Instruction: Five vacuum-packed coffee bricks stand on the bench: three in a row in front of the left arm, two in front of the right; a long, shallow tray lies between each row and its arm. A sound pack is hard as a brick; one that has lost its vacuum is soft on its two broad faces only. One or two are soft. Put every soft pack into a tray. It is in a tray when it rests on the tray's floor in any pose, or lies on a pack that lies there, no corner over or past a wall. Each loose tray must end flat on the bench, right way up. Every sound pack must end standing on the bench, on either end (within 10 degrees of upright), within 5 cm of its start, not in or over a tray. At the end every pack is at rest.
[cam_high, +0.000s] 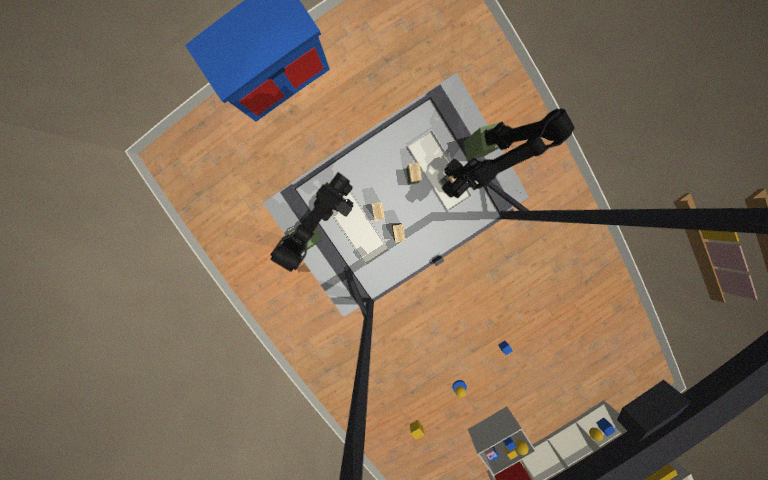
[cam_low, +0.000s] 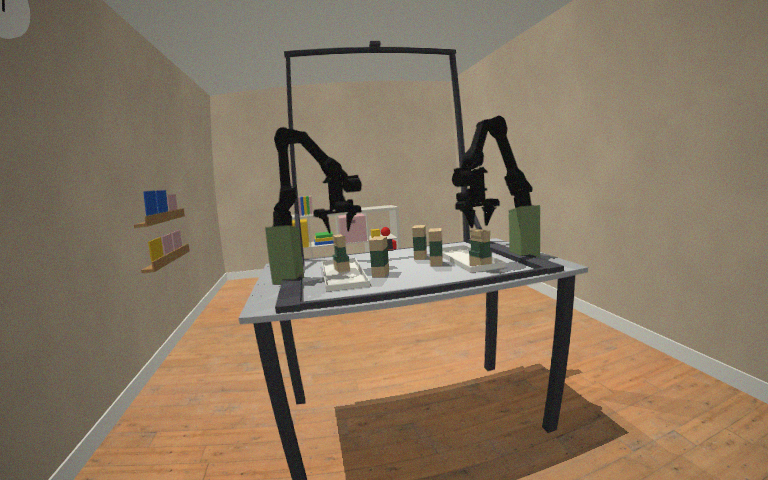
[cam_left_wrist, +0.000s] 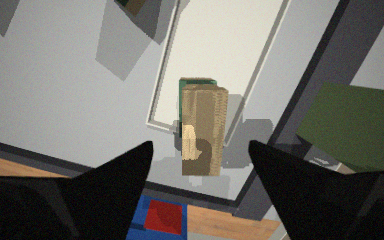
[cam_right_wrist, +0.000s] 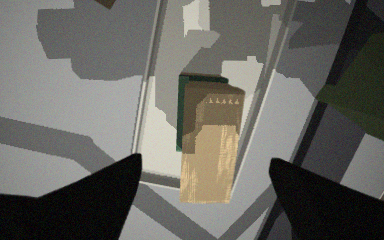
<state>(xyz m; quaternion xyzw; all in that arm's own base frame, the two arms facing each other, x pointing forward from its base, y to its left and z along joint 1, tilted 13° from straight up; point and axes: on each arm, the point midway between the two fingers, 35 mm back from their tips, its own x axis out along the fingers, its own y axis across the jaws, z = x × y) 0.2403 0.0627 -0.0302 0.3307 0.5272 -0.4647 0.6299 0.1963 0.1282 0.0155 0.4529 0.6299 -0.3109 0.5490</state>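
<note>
coffee pack upright in tray, below left gripper, another below right gripper

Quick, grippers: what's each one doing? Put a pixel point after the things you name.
Left gripper (cam_high: 339, 195) (cam_low: 479, 225) (cam_left_wrist: 201, 146): open, holding nothing.
Right gripper (cam_high: 453, 176) (cam_low: 339, 230) (cam_right_wrist: 206, 159): open, holding nothing.
</note>
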